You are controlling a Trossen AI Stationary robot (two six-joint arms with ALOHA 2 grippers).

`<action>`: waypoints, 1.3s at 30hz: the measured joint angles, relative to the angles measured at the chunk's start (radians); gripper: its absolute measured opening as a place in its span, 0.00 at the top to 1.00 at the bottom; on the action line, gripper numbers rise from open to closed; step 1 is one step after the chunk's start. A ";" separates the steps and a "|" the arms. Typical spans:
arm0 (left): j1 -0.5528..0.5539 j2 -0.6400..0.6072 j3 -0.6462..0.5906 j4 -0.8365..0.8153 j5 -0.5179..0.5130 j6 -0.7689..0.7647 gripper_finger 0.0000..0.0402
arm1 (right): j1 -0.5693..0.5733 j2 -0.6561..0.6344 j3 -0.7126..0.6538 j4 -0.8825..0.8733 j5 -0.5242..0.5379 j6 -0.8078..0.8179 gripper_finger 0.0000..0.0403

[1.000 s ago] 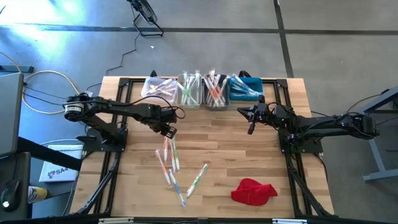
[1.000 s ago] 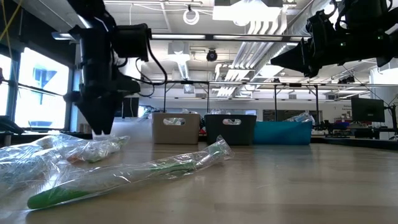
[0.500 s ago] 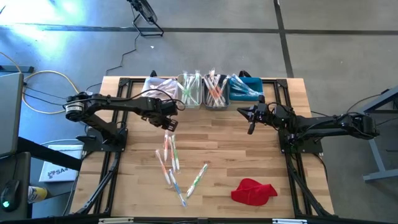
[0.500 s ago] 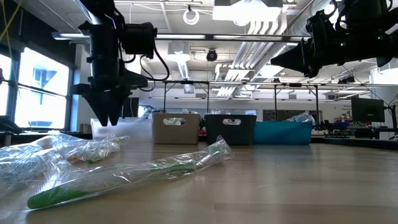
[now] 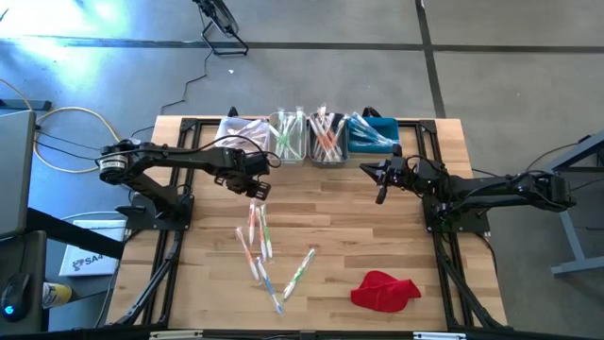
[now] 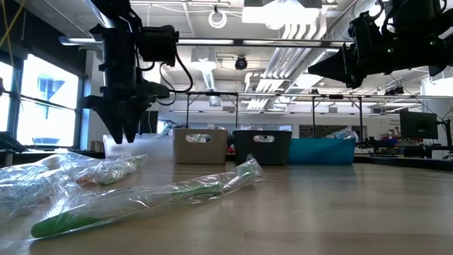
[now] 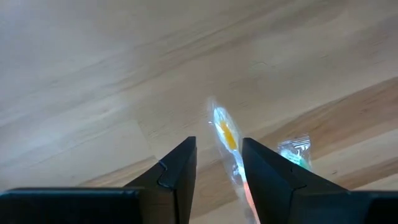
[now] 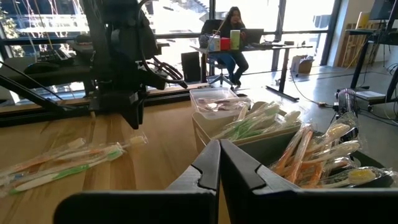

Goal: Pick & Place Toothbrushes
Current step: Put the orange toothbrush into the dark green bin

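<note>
Left claw (image 5: 257,189) hangs above the wooden tabletop (image 5: 415,246), just in front of the row of bins and over the far end of the loose toothbrushes (image 5: 262,247). Its fingers (image 7: 177,171) stand somewhat apart with nothing between them; in the left wrist view an orange-handled toothbrush (image 7: 227,138) in a clear wrapper lies on the wood below the gap, untouched. In the low view the same claw (image 6: 124,134) points straight down, clear of the wrapped brushes.

Those loose toothbrushes lie scattered left of the tabletop's middle, some overlapping, with orange, green and blue handles showing through the wrappers. A green-handled one (image 6: 141,202) lies nearest the low camera.

Along the far edge four bins sit side by side: a white bin (image 5: 242,133), a clear-looking bin (image 5: 289,138) with green brushes, a grey bin (image 5: 326,138) with orange ones, and a blue bin (image 5: 374,134). What the white bin holds is hard to make out, possibly pink-handled brushes.

Right claw (image 5: 381,194) hovers in front of the blue bin, well apart from the loose pile, its fingers (image 8: 208,168) pressed together and holding nothing. Its wrist view looks across the bins toward the left arm.

A red cloth (image 5: 384,290) lies crumpled near the front right of the tabletop. Beyond the tabletop, a person (image 8: 234,37) sits at a desk in the room.
</note>
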 joint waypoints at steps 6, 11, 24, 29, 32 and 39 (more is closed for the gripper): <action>-0.047 0.000 0.000 0.050 -0.004 -0.018 0.68 | 0.000 0.000 0.000 0.000 0.000 0.000 0.99; -0.084 0.000 0.000 0.086 -0.007 -0.019 0.68 | 0.000 0.000 0.000 0.000 0.000 0.000 0.99; -0.090 0.000 0.000 0.087 -0.030 -0.023 0.68 | 0.000 0.000 0.000 0.000 0.000 0.000 0.99; -0.090 0.000 0.000 0.087 -0.030 -0.023 0.68 | 0.000 0.000 0.000 0.000 0.000 0.000 0.99; -0.090 0.000 0.000 0.087 -0.030 -0.023 0.68 | 0.000 0.000 0.001 0.000 0.000 0.000 0.99; -0.090 0.042 -0.001 0.091 -0.035 -0.048 0.68 | 0.000 0.000 0.002 0.000 0.000 -0.001 0.99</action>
